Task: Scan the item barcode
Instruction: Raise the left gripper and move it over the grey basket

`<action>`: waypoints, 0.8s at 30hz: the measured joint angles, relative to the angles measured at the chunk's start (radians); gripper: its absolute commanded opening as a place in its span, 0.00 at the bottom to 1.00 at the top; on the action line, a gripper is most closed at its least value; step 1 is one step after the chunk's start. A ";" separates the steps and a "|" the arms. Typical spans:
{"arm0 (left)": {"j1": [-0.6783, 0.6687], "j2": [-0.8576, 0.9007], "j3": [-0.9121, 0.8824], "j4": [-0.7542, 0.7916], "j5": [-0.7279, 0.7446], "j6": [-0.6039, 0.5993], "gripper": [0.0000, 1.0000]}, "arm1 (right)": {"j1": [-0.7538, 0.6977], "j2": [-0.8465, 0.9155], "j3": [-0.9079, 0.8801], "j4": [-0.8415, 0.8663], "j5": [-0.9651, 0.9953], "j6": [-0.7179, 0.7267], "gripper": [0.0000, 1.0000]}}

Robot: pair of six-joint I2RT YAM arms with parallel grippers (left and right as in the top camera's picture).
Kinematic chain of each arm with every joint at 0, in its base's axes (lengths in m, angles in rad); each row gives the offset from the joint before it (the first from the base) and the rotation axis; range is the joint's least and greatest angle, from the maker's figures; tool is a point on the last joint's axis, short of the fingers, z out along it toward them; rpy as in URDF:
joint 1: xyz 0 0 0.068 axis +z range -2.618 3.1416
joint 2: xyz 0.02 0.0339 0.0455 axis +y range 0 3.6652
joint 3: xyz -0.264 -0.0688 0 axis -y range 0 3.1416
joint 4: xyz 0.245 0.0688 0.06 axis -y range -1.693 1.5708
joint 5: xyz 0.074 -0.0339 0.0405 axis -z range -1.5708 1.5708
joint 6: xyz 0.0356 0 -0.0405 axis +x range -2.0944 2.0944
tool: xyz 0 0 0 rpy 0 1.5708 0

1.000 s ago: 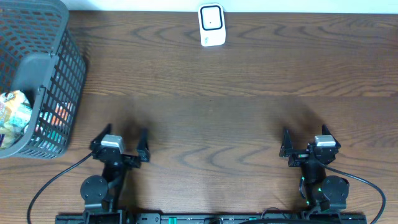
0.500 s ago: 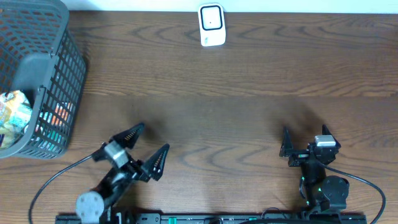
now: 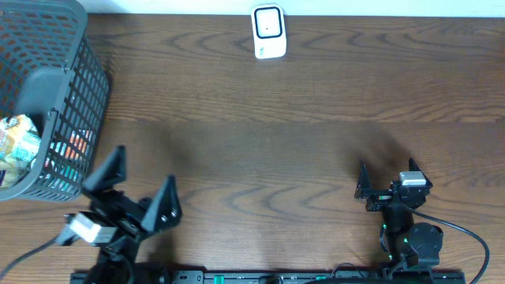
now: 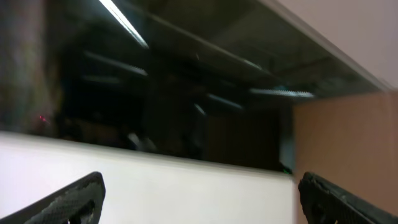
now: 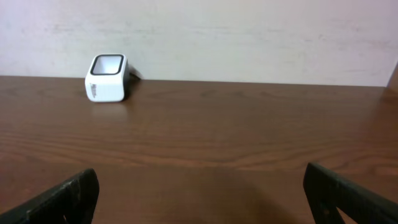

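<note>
Our item looks to be the crinkly packet point(image 3: 14, 148) down inside the basket point(image 3: 91, 71), on its left side and half hidden by the mesh. We'd guess it's light, soft and a bit slippery, so we'd pinch it gently across a sealed edge and keep the barcode unwrinkled. The left gripper point(image 3: 146, 166) hangs just beside the basket, jaws spread wide and empty. The right gripper point(image 3: 387, 167), well away from the basket, is spread and empty too.
</note>
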 measured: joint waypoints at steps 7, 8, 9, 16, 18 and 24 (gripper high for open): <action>0.000 0.354 0.483 -0.472 -0.109 0.100 0.98 | 0.000 0.000 0.000 0.000 0.003 0.000 0.99; 0.000 0.433 0.597 -0.609 -0.115 0.131 0.98 | 0.000 0.000 0.000 0.000 0.003 0.000 0.99; 0.000 0.505 0.696 -0.739 -0.117 0.163 0.98 | 0.000 0.000 0.000 0.000 0.003 0.000 0.99; 0.001 0.978 1.315 -1.336 -0.111 0.348 0.98 | 0.000 0.000 0.000 0.000 0.003 0.000 0.99; 0.010 1.055 1.392 -1.383 -0.145 0.375 0.98 | 0.000 0.000 0.000 -0.001 0.003 0.000 0.99; 0.160 1.262 1.643 -1.511 -0.231 0.407 0.97 | 0.000 0.000 0.000 0.000 0.003 0.000 0.99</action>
